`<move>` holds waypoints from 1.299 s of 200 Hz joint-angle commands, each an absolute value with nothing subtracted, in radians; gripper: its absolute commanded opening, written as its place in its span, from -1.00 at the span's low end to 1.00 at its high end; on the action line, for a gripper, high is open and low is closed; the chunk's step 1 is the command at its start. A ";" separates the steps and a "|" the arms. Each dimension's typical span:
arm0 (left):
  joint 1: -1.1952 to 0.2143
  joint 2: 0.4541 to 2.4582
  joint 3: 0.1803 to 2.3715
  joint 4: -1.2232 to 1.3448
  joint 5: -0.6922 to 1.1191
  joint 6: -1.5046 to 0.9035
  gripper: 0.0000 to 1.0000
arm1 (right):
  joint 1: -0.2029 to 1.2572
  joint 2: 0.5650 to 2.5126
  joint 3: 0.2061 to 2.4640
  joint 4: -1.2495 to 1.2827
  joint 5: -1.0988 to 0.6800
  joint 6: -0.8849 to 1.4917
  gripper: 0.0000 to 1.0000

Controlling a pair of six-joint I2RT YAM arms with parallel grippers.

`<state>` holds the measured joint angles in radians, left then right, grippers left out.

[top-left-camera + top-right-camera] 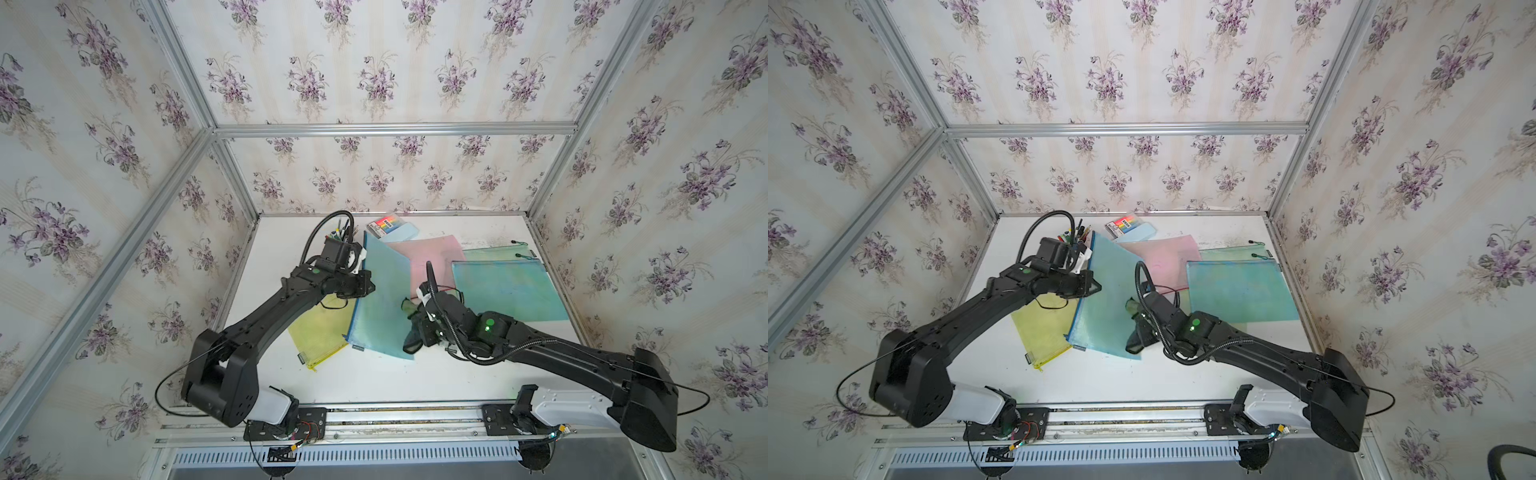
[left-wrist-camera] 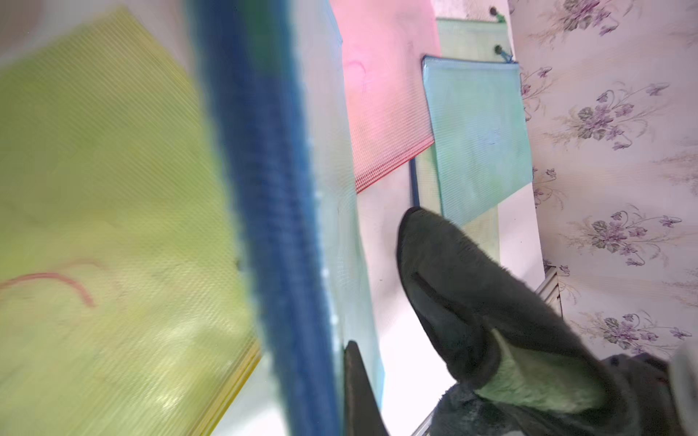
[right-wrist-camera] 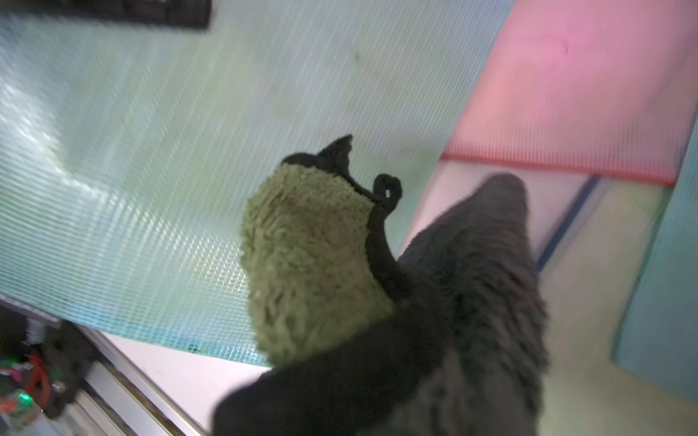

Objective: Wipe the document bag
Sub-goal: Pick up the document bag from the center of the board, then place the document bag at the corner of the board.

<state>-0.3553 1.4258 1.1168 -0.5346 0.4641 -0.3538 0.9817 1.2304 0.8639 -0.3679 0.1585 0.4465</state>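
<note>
Top views. Nearest the camera, at 6 o'clock, a silver aluminium rail [image 1: 399, 419] carries two black arms reaching over a white table [image 1: 374, 382]. At the table's centre a translucent blue-green mesh document bag with a dark blue zip edge [image 1: 384, 299] sits tilted, its zip edge raised toward 9 o'clock. The left gripper [image 1: 360, 286] is clamped on that edge, jaws closed. From 4 o'clock the right gripper [image 1: 419, 330] is closed around a fuzzy dark grey and olive-green cloth [image 1: 410, 347], which sits at the bag's 3 o'clock edge. A flat yellow mesh bag [image 1: 320, 332] lies at 8 o'clock, partly under the lifted one. A pink mesh bag [image 1: 434, 257] lies at 1 o'clock and a teal mesh bag [image 1: 509, 291] at 3 o'clock.

Left wrist view. The zip edge [image 2: 264, 207] fills the foreground as a blurred blue band, with one black finger [image 2: 359, 389] beside the bag. A sliver of table shows between bag and cloth [image 2: 472, 302], so contact is uncertain.

Right wrist view. The cloth [image 3: 313, 264] wraps the fingers and hides them, and its olive pile overlaps the mesh. A small dark speck [image 3: 357, 56] shows farther along the bag's face.

Judged from this, wiping is under way, with the bag held and the cloth in place. How much is already clean cannot be told, and the area around the speck looks left to do
</note>
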 commanded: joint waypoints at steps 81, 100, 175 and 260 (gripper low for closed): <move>0.032 1.570 1.733 -1.114 0.157 -0.006 -0.98 | 0.833 1.610 1.213 -0.286 -0.023 0.205 -0.72; 0.090 1.643 1.779 -1.098 0.100 0.017 -0.97 | 0.782 1.679 1.277 -0.308 -0.069 0.186 -0.72; 0.213 2.211 2.194 -1.036 0.020 0.057 -0.99 | 0.663 1.844 1.545 -0.456 -0.071 0.161 -0.72; 0.272 2.501 2.432 -0.995 0.091 0.142 0.22 | 0.662 1.948 1.677 -0.555 -0.017 0.236 -0.72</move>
<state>0.2714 2.4996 2.4264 -1.0298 0.0738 0.1081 0.6613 1.9385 1.6550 -0.5323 -0.0406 0.2108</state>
